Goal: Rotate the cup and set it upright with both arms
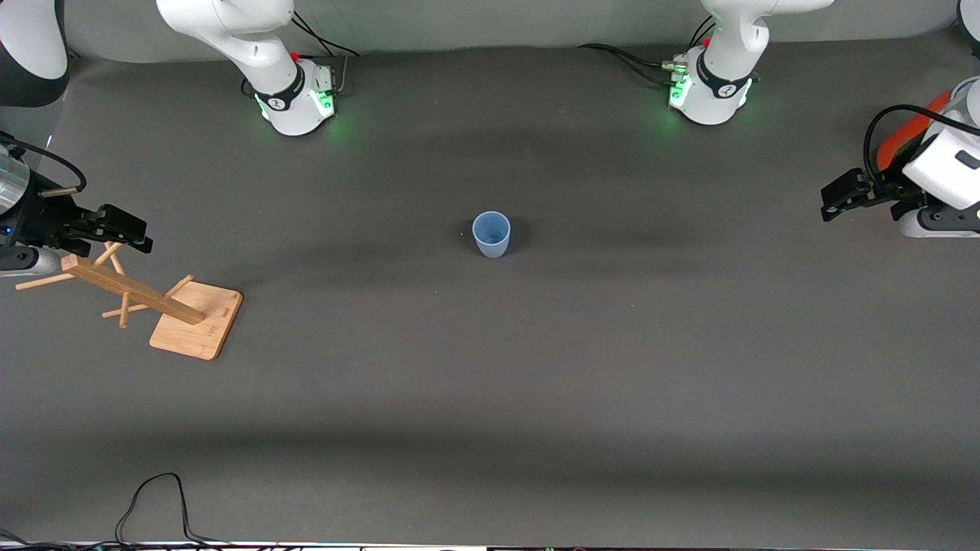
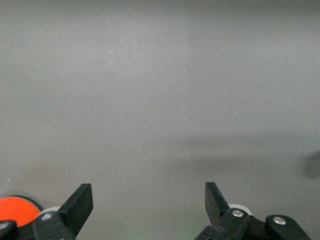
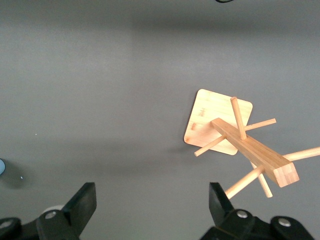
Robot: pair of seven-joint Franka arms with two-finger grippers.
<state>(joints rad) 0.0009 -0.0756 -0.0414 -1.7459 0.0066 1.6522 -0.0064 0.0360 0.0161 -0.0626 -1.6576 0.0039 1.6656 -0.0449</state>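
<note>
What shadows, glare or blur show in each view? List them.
Front view: soft dark shadow bands cross the table; green glow spills from both arm bases; the cup is sharp.
Left wrist view: hazy, featureless mat, open left gripper in focus.
Right wrist view: crisp wooden rack, faint shadow beneath, right gripper open.

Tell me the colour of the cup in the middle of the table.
Pale blue; the cup shows best in the front view.

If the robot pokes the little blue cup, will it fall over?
Probably, yes. The cup looks like small thin plastic, so likely very light and easy to slide or tip. It stands mouth up on a narrower base, which makes tipping likelier. Its smooth round sides suggest it would roll once down.
</note>
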